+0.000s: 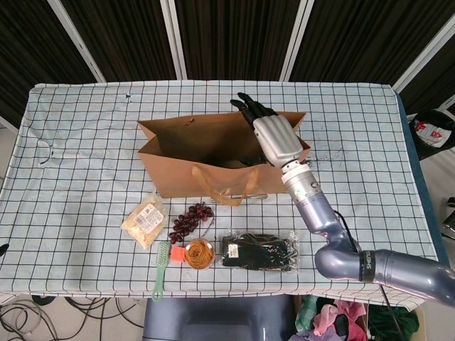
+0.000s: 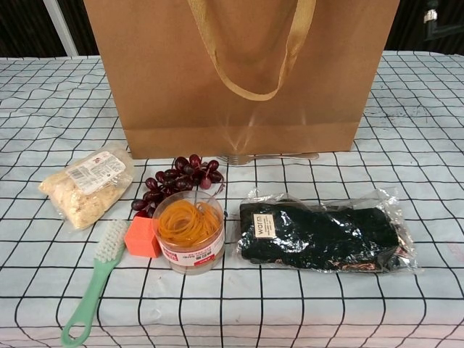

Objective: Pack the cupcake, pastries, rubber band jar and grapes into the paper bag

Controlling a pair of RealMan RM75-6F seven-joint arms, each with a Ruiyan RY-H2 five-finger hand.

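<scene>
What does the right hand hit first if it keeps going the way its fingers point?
Likely nothing soon: the right hand points away over the paper bag's far rim; beyond lies bare checked tablecloth. Height above the rim is unclear.

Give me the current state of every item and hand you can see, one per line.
paper bag: upright, open at top.
right hand: over the bag's open top, fingers extended, holding nothing visible.
left hand: not in view.
rubber band jar: upright on the table, outside the bag.
grapes: on the table, outside the bag.
pastries: sealed packet, on the table.
brush: lying flat.
black packet: sealed, lying flat.
</scene>
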